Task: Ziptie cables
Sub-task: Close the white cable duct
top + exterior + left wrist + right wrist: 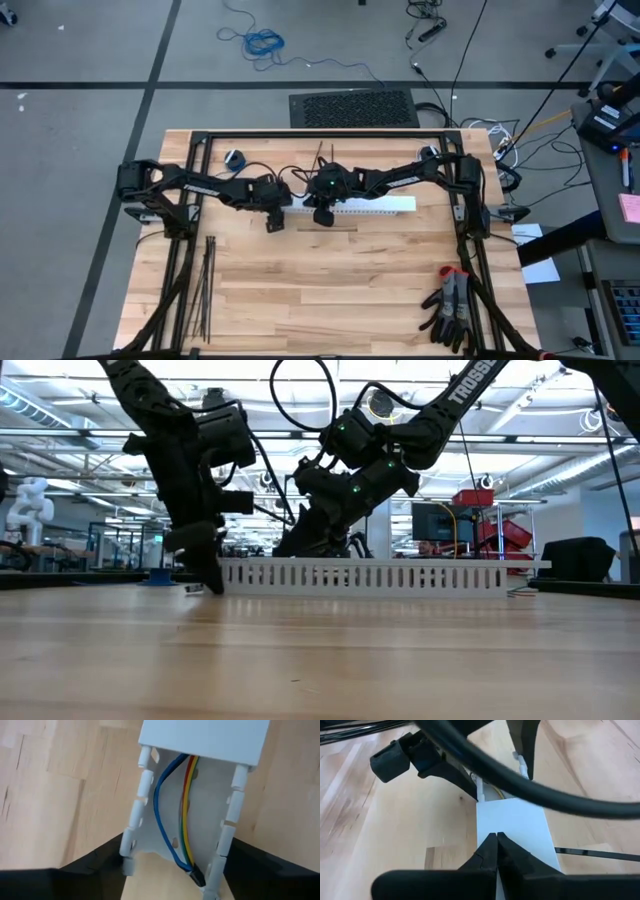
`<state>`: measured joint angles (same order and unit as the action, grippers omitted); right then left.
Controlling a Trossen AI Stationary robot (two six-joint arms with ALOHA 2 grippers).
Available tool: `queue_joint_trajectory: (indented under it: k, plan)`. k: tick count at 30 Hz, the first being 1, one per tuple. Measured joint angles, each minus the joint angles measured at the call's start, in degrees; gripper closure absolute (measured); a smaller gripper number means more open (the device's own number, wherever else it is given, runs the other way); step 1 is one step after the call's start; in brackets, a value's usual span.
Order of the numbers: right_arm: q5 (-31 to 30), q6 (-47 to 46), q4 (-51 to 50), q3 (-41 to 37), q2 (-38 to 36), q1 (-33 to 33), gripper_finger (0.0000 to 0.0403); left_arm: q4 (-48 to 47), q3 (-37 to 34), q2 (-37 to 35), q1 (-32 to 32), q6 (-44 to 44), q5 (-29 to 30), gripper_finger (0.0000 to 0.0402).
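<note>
A white slotted channel (350,205) lies flat across the middle of the table. Its lid (205,737) covers all but the left end. Thin blue, red, yellow and green cables (186,805) run inside the open end and finish in a small dark connector tip (198,878). My left gripper (275,217) straddles that open end. My right gripper (323,213) is shut, just right of it over the lid. Black zipties (205,285) lie in a loose bunch near the table's left near corner. One more ziptie (592,854) lies beside the channel. My left gripper (177,845) holds the channel's open left end between its two fingers, one against each slotted side wall (129,837). The fingers come from above, pointing down. The channel rests flat on the table. My right gripper (496,840) has its shut fingertips on the lid's top (512,827), near the lid's left edge, slanting down from above. Whether they press on it I cannot tell.
A pair of dark gloves (450,305) lies near the table's right near corner. A small blue thing (234,157) sits near the far edge on the left. Bare wood shows across the table's near middle. A black frame (320,133) runs round the table.
</note>
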<state>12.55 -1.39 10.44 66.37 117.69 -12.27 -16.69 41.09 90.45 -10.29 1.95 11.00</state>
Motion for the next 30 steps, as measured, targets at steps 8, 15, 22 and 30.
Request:
queue_joint_trajectory:
  k: [8,15,22,30]
  plan:
    - [2.0,-1.1,2.6,-0.3,0.1,0.2,0.0403,3.5,-0.5,0.2,1.9,-3.3,0.2,0.0162]
    - [2.8,-0.9,7.0,-0.3,0.3,1.0,0.0403,6.1,-0.4,0.2,2.8,-5.1,-0.6,0.0161]
    - [0.6,0.5,6.1,-0.5,-2.4,1.6,0.0403,7.2,-0.2,0.2,2.8,-6.6,-2.2,0.0161]
    - [-6.6,4.8,-9.4,-0.3,-13.1,1.1,0.0403,6.6,-0.1,0.2,2.9,-6.4,-2.1,0.0161]
